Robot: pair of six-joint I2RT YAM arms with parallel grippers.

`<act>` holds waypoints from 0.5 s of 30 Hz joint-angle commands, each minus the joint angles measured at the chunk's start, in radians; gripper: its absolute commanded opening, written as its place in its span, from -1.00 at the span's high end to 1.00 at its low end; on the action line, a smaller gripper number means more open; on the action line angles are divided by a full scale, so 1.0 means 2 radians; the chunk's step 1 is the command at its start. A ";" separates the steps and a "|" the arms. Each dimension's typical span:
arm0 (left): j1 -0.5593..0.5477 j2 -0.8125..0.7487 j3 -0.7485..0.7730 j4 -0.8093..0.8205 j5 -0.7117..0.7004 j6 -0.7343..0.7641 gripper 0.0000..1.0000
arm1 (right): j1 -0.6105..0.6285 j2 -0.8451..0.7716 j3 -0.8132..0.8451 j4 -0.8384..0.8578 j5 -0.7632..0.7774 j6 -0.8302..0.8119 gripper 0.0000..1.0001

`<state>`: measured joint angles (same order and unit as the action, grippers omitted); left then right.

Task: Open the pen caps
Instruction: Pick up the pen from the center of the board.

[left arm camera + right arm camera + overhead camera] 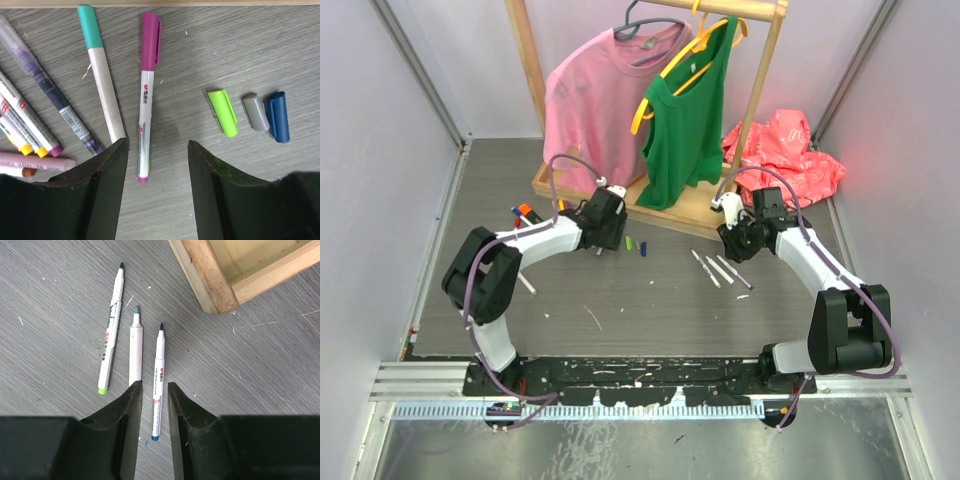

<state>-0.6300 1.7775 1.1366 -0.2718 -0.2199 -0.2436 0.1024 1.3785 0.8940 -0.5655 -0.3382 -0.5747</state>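
My left tool (157,145) stands open over a pen (145,125) with its purple cap (150,40) on. A green cap (223,112), grey cap (255,112) and blue cap (278,116) lie loose on the worktop (225,50). The right tool (155,386), slightly parted, grips nothing above an uncapped pen (159,365).

Smooth plastic pen caps (222,112); matt, perhaps laminate table (240,50).

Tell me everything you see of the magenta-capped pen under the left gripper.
The magenta-capped pen has a white plastic-looking barrel with red lettering, its clipped magenta cap on at the far end, a magenta plug at the near end. It lies flat on the grey table, framed by the open left gripper, touching no other marker.
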 commanded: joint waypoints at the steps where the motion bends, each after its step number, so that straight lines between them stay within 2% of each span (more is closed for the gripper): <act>1: 0.013 0.024 0.045 -0.025 0.017 0.020 -0.02 | -0.001 -0.014 0.009 0.001 -0.010 -0.009 0.34; 7: 0.023 0.053 0.079 -0.044 0.024 0.029 0.02 | -0.001 -0.015 0.009 0.000 -0.011 -0.009 0.33; 15: 0.033 0.079 0.098 -0.055 0.042 0.030 0.20 | -0.001 -0.015 0.009 -0.001 -0.013 -0.010 0.32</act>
<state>-0.5781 1.9224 1.2957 -0.3592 -0.1627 -0.1989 0.1024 1.3785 0.8940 -0.5697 -0.3428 -0.5789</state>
